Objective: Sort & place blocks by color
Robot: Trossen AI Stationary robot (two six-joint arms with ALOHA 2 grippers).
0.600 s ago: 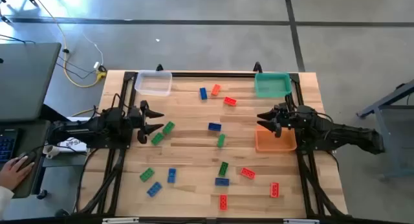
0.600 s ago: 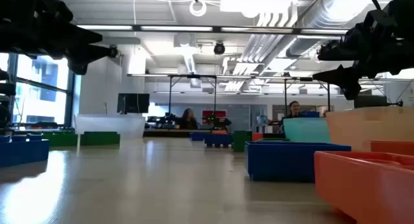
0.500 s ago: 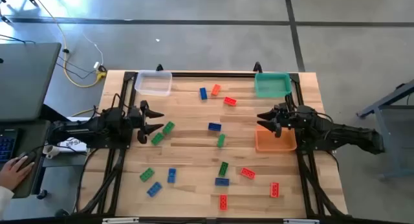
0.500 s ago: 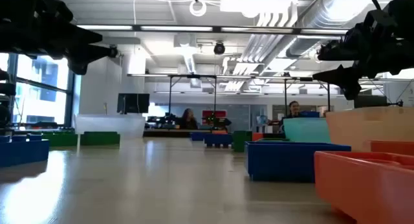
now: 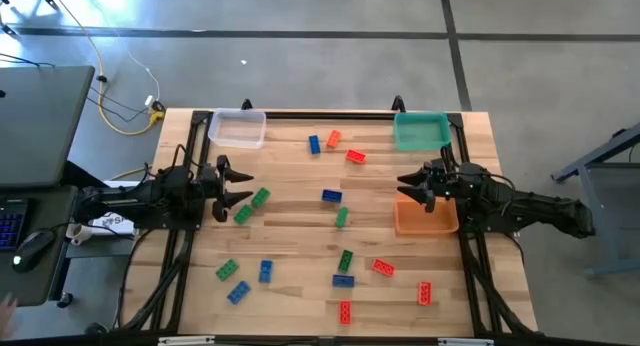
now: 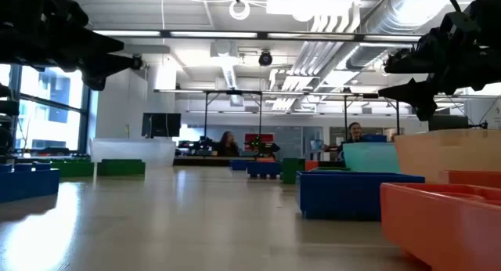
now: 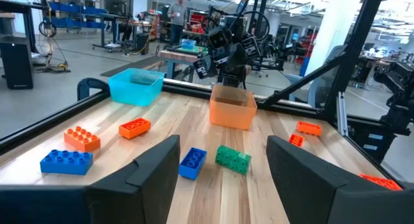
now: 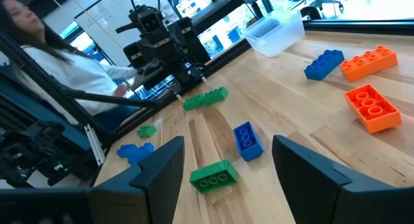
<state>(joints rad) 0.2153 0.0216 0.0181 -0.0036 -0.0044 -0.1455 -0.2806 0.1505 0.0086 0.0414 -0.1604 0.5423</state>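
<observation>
Honestly nothing on the table had changed: my left gripper [image 5: 222,189] and right gripper [image 5: 412,186] both hung over their own sides, fingers spread wide and empty, so sorting hadn't started. The blocks [image 5: 331,196] were scattered across the far side, middle and near side, none in a tray. Only difference from a half second earlier: the person's hand by the mouse [image 5: 33,243], off left, had pulled away.

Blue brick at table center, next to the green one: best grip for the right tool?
Take the blue brick across its two long side walls, coming straight down from above. It lies flat, studs down, with bare wood around it; the green brick sits apart, so the open right tool has room. This is a judgement: the short ends would need a wider spread.
</observation>
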